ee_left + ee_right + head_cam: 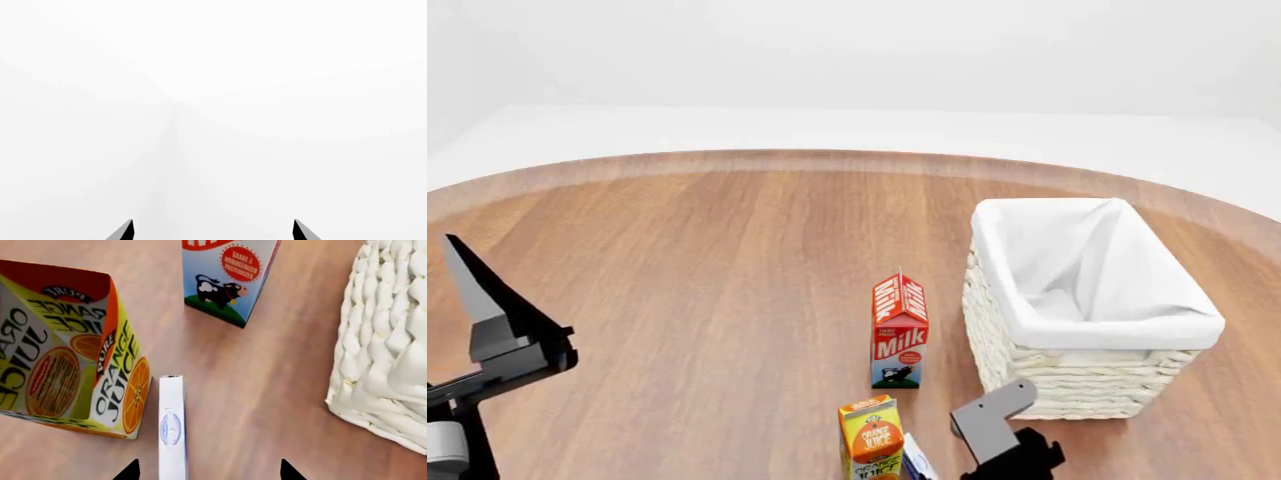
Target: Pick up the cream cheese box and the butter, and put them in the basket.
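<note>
The cream cheese box [171,432], a thin white box with a blue oval mark, stands on edge on the wooden table, right beside the orange juice carton [67,350]. In the head view only a sliver of it [917,463] shows. My right gripper [208,472] is open just above it, and the box lies between the fingertips, nearer one of them. In the head view this gripper [1004,432] hangs low in front of the basket [1154,330], a white woven basket with a cloth liner. My left gripper [213,231] is open and empty, facing blank white. The butter is out of view.
A red milk carton [900,335] stands left of the basket, with the orange juice carton [872,440] in front of it. In the right wrist view the milk carton [230,275] and the basket wall [387,340] flank bare table. My left arm [501,330] is at the table's left.
</note>
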Controlling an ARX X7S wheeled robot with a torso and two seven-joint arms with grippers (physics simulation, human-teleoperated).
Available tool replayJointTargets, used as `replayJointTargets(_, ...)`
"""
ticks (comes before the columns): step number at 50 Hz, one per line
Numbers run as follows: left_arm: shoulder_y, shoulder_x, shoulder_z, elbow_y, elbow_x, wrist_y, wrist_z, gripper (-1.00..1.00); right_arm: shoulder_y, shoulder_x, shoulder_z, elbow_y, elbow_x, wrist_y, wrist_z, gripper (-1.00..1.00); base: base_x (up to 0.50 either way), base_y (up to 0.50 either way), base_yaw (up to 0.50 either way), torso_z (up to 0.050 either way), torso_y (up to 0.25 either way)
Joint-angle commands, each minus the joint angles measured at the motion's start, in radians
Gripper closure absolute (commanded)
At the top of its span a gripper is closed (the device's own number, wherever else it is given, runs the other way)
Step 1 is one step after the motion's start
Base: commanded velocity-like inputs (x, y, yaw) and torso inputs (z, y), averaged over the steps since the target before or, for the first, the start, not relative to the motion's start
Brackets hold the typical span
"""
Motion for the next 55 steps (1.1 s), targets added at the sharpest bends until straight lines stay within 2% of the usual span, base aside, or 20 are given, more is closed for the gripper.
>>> replayJointTargets(1, -0.002, 0.017, -0.025, -0.008, 0.003, 0.006, 0.023, -1.0, 0.018, -0.032, -0.003, 0.027, -0.044, -0.013, -0.033, -1.0, 0.0, 0.0, 0.0, 0.0, 0.0)
replayJointTargets(55, -0.007, 0.007, -0.005, -0.037, -0.002, 0.014, 0.012, -1.0, 0.031, -0.095, -0.112, 0.187, -0.125, -0.092, -0.105, -1.0, 0.0, 0.0, 0.0, 0.0, 0.0)
